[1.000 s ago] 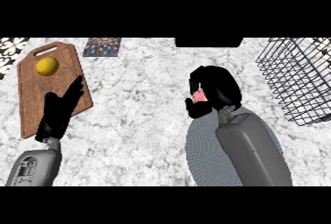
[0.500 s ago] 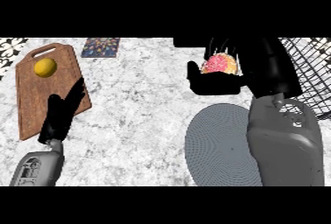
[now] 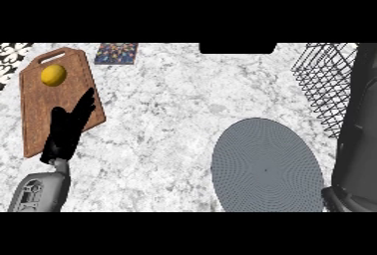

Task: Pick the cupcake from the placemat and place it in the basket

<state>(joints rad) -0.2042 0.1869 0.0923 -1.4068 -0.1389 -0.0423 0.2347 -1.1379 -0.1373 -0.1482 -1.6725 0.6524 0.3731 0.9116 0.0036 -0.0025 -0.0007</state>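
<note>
Head view shows neither cupcake nor right hand, only the right forearm (image 3: 357,129) beside the basket (image 3: 324,74), so its grasp cannot be told; being light and crushable, the cupcake suits a wrapper-side hold, while the left hand (image 3: 70,127) rests open at far left.

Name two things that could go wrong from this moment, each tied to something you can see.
1. The right forearm hides part of the wire basket. The right hand and the cupcake are out of view, so the release may miss the opening unnoticed.
2. That forearm lies close beside the basket's wall and could nudge it along the counter.
</note>
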